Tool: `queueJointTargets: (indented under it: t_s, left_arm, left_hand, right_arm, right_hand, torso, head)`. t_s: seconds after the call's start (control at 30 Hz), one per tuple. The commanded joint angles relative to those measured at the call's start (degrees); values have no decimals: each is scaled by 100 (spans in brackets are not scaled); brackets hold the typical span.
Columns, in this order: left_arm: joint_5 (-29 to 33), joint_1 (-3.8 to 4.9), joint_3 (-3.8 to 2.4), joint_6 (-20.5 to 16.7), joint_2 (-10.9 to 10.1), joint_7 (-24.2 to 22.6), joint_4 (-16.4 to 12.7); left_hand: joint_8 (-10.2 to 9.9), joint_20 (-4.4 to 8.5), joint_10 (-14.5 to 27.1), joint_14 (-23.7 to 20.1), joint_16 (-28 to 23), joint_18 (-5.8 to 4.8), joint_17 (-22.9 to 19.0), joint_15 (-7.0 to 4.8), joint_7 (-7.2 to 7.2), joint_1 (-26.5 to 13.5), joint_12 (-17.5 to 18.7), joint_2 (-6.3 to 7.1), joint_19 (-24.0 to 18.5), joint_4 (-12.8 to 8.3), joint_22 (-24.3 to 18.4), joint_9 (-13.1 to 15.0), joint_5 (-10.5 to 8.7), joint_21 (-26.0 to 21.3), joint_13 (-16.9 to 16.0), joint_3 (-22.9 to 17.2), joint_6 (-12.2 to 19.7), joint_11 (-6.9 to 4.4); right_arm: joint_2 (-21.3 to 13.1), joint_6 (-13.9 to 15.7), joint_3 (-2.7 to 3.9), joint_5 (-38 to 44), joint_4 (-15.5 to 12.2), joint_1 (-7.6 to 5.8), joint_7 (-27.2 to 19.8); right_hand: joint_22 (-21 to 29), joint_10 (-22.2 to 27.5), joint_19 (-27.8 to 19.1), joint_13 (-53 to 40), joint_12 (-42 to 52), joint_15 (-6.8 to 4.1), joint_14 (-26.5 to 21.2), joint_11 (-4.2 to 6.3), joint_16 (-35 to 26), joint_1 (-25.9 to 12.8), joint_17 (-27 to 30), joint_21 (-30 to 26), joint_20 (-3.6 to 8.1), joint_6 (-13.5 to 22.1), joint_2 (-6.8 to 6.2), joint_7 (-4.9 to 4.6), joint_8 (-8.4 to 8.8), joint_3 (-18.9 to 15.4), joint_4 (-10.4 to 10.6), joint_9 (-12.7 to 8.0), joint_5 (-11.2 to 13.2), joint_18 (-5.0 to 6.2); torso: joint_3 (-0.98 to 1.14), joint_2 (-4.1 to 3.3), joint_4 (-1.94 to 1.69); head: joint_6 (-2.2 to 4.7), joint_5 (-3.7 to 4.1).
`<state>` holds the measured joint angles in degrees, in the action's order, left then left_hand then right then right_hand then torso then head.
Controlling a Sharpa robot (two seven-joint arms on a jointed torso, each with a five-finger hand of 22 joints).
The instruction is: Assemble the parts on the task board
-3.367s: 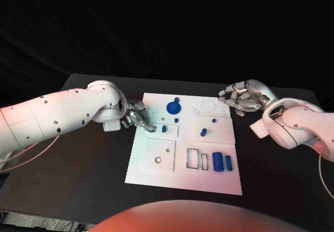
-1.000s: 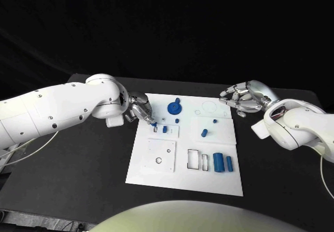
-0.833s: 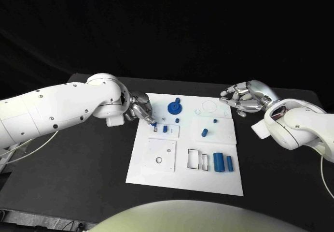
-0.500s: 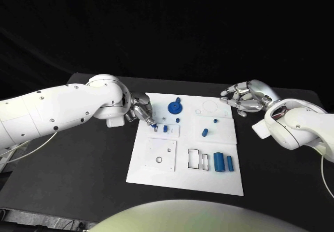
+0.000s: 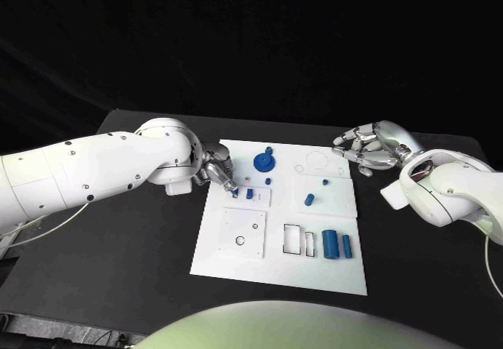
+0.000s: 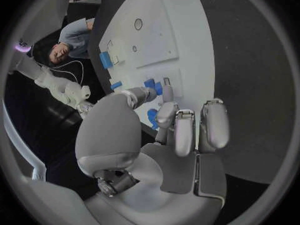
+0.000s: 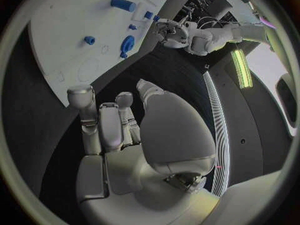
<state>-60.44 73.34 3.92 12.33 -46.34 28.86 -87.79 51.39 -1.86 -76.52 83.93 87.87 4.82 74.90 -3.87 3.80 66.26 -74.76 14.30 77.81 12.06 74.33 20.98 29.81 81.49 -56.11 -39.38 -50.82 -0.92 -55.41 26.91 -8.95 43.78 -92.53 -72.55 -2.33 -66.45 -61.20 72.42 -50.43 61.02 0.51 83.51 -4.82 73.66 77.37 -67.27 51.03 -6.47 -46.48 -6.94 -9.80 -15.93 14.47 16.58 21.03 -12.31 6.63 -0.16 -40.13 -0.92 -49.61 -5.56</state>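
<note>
Task board (image 5: 315, 267) — a white plate — lies in the middle of the black table (image 5: 126, 254), with blue parts scattered over it. A large blue cylinder (image 5: 328, 244) and a slimmer blue bar (image 5: 345, 246) lie side by side near the board's right edge on the robot's side, just beside two rectangular cutouts (image 5: 296, 240). Farther up sit a short blue peg (image 5: 308, 198) lying tilted, a small blue stud (image 5: 325, 182), and a round blue disc-shaped part (image 5: 261, 159) toward the board's far edge, with another small blue piece (image 5: 267, 179) just below it. A small blue block (image 5: 248, 194) stands on a raised white square near the left hand.

Left hand (image 5: 217, 173) hovers over the board's left edge, fingers curled downward, and a small blue part (image 5: 232, 193) shows at its fingertips; in the left wrist view the thumb (image 6: 139, 96) and a finger (image 6: 167, 114) close toward blue pieces, though whether the part is truly pinched I cannot tell.

Right hand (image 5: 365, 148) sits off the board's far right corner above the table, fingers curled loosely inward — nothing in them.
</note>
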Motion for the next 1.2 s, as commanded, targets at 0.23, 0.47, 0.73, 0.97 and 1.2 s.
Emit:
queueJointTargets:
  t_s: [0.23,0.47,0.73,0.97,1.2]
  left_arm:
    - [-390,-15,8,-17,76,21,8]
    - [-653,-18,10,255,122,30,50]
    - [-861,-19,10,380,177,33,73]
    - [-925,-25,11,394,209,34,116]
    - [-915,-34,13,367,234,38,152]
  left_hand:
    - [24,6,-25,497,37,-76,1051,-35,-37,-41,7,-20,20,-1400,3,14,44,38,55,-1352,9,-13]
    - [29,7,-13,499,41,-78,1060,-37,-40,-38,21,-17,27,-1415,12,20,48,43,85,-1355,12,-17]
    - [31,8,-11,500,41,-78,1062,-37,-41,-37,23,-16,25,-1419,10,22,48,42,89,-1356,12,-17]
    - [35,9,-19,499,41,-78,1061,-38,-42,-37,16,-18,24,-1426,9,27,51,41,71,-1358,14,-19]
    - [37,10,-25,500,42,-76,1062,-38,-42,-39,9,-20,19,-1428,3,30,53,38,55,-1360,14,-19]
  right_arm:
    - [-2,-17,0,51,-16,4,-28]
    - [1,-19,0,51,-16,4,-30]
    - [7,-19,0,51,-15,4,-36]
    - [7,-20,0,51,-18,4,-37]
    - [8,-20,0,51,-19,4,-39]
  right_hand:
    - [-3,10,-14,8,-1,-10,-7,-3,-30,-61,-5,-23,7,36,-1,1,-33,8,-13,4,-19,109]
    - [-3,10,-14,8,-1,-10,-7,-3,-30,-61,-5,-23,7,36,-1,1,-33,8,-13,4,-19,109]
    - [-3,10,-14,8,-1,-10,-7,-3,-30,-61,-5,-23,7,36,-1,1,-33,8,-13,4,-19,109]
    - [-3,10,-14,8,-1,-10,-7,-3,-30,-61,-5,-23,7,36,-1,1,-33,8,-13,4,-19,109]
    - [-3,10,-14,8,-1,-10,-7,-3,-30,-61,-5,-23,7,36,-1,1,-33,8,-13,4,-19,109]
  torso:
    - [-4,-3,6]
    - [-5,-5,0]
    - [-6,-4,0]
    - [-6,-5,2]
    - [-5,-3,2]
  head:
    - [-3,0]
    - [-15,3]
    - [-23,2]
    - [-35,6]
    - [-38,13]
